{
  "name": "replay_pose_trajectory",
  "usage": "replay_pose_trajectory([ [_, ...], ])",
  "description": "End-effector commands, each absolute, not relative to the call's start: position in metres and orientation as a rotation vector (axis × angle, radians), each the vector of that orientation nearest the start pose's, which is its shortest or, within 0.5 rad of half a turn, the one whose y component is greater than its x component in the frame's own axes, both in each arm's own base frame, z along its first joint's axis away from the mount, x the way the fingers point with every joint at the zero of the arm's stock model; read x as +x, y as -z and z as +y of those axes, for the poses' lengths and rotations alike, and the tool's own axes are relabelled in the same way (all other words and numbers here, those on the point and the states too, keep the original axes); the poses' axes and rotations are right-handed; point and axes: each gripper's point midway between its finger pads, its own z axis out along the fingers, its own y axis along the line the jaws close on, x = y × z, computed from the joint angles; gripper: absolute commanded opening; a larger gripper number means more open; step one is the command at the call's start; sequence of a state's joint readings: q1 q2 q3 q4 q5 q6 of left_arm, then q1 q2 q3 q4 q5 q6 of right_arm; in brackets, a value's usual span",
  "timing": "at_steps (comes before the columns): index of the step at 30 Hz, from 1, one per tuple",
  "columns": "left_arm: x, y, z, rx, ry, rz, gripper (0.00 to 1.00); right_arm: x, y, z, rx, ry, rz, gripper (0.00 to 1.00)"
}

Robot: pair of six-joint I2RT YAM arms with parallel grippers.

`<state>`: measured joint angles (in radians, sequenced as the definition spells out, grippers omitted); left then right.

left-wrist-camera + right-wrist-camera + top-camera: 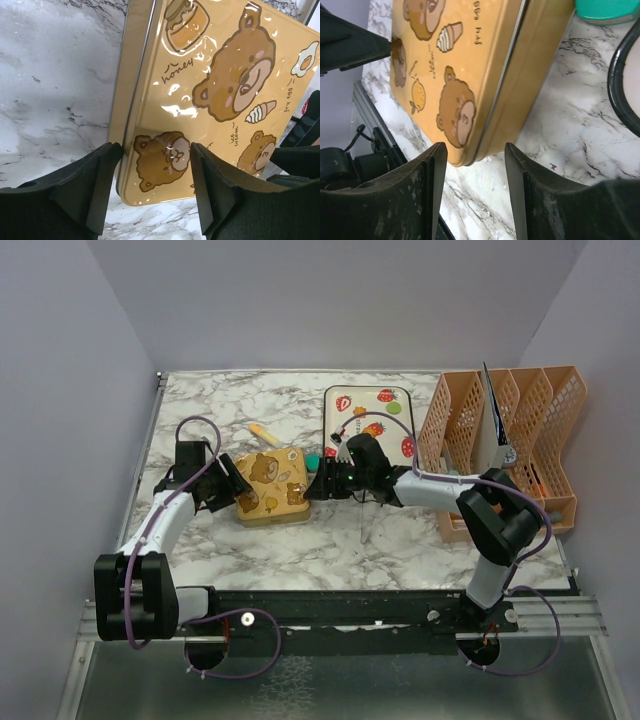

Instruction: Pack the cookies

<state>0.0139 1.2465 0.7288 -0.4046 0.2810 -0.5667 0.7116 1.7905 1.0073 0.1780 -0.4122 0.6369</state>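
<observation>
Left wrist: spread claw (155, 160) at tin (220, 75)

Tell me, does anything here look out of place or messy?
Nothing is spilled or broken. A green piece lies loose beside the closed bear tin, and a yellow-orange stick lies behind it, both outside the tin.

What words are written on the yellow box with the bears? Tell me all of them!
"honey": on the yellow bear tin, beside the honey pot drawing.
"fry egg": on the same lid, beside the fried egg drawing.
"ice cream": on the same lid, beside the ice-cream cone drawing.
A small word next to the orange fruit drawing in the right wrist view is too small to read.
</observation>
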Motion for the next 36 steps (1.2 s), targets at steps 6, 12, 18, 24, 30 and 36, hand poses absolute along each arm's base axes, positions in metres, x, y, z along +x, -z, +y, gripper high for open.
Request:
replay_pose_trajectory([
  [6, 0.3, -0.087, -0.066, -0.631, 0.588, 2.459, 0.67, 0.283, -0.062, 0.375, -0.341, -1.201, 2.395, 0.46],
  [12, 0.303, -0.084, -0.065, -0.632, 0.573, 2.469, 0.67, 0.284, -0.04, 0.364, -0.28, -1.182, 2.446, 0.38],
  [18, 0.309, -0.083, -0.063, -0.63, 0.56, 2.478, 0.67, 0.286, -0.038, 0.365, -0.27, -1.221, 2.448, 0.36],
  [24, 0.326, -0.094, -0.056, -0.615, 0.509, 2.448, 0.67, 0.306, -0.068, 0.372, -0.303, -1.194, 2.373, 0.43],
  [30, 0.347, -0.099, -0.048, -0.621, 0.465, 2.438, 0.66, 0.337, -0.095, 0.376, -0.3, -1.136, 2.296, 0.5],
  [36, 0.362, -0.096, -0.046, -0.618, 0.459, 2.455, 0.64, 0.37, -0.109, 0.379, -0.282, -1.093, 2.243, 0.51],
])
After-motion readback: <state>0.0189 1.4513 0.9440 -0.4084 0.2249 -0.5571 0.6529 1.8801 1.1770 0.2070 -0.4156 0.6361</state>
